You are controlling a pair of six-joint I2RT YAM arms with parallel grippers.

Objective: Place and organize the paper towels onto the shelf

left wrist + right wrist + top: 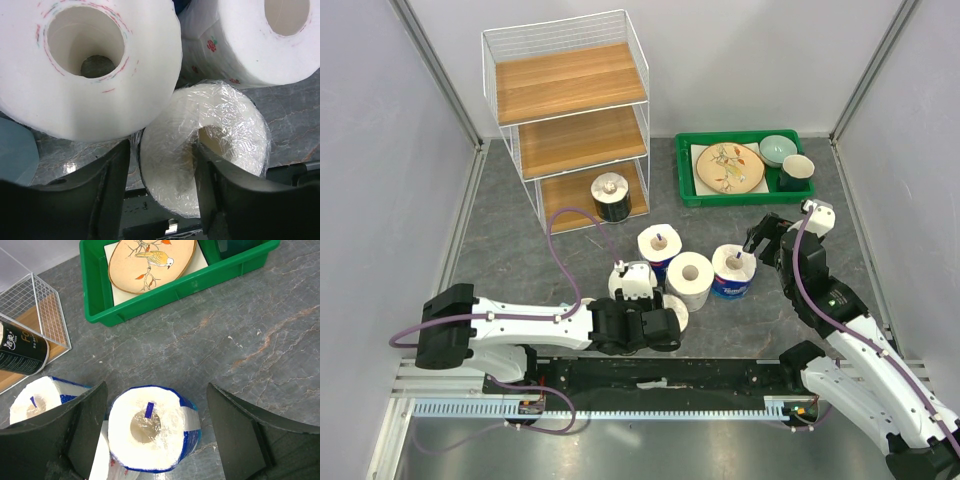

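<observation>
Right gripper (156, 395) gapes empty near a blue-wrapped roll (150, 432); left gripper (161, 150) flanks crinkly film-wrapped roll (227, 112), grip unclear.

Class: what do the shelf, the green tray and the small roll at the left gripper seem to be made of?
Shelf: white-coated wire mesh, probably metal, with matt wood-grain boards. Green tray: moulded plastic, judging by its sheen and rounded rim. Small roll: white paper under clear film that glints and creases.

dark-wrapped roll (20, 353): white Chinese characters plus "F", rest hidden | blue-wrapped roll (732, 278): white brand word, illegible
</observation>
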